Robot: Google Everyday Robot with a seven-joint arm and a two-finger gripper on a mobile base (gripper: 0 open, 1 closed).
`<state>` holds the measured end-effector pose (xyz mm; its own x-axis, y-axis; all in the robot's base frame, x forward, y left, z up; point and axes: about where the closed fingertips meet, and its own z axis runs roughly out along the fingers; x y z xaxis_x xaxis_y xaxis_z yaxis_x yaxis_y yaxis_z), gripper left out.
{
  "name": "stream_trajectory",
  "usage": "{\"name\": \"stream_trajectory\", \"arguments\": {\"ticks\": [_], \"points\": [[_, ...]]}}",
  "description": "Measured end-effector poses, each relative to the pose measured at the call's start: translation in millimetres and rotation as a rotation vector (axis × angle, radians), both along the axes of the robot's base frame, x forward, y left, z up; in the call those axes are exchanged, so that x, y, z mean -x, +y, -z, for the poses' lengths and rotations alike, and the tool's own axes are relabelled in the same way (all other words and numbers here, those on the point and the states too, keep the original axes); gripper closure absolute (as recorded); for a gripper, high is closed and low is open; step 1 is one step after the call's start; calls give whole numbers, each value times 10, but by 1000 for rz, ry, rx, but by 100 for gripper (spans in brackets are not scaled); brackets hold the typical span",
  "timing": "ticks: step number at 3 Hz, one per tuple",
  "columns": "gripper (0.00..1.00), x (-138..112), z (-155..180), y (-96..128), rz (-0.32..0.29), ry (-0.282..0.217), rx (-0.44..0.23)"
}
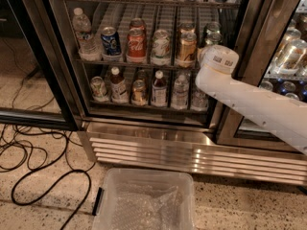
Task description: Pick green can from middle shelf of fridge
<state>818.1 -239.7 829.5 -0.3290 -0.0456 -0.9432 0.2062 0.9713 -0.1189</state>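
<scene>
The fridge (158,147) stands with its glass door open. The middle shelf (144,62) holds a water bottle, a blue can, a red can, a white-and-green can (160,46) and a gold can (186,48). The dark green can (211,34) stands at the shelf's right end, with a second dark can behind it. My white arm (249,102) reaches in from the right. My gripper (217,57) is at the arm's tip, right in front of the green can and covering its lower part.
The lower shelf (144,104) holds small bottles and cans. A louvred steel grille (192,152) runs along the base. A clear plastic bin (144,202) sits on the floor in front. Black cables (33,171) lie at the left. A second glass door (283,56) is at the right.
</scene>
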Motion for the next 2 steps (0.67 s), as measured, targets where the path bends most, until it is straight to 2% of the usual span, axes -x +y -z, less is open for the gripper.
{"name": "stream_trajectory", "arguments": {"ticks": [1, 2], "points": [[100, 0, 0, 0, 0, 0, 0], [100, 0, 0, 0, 0, 0, 0]]}}
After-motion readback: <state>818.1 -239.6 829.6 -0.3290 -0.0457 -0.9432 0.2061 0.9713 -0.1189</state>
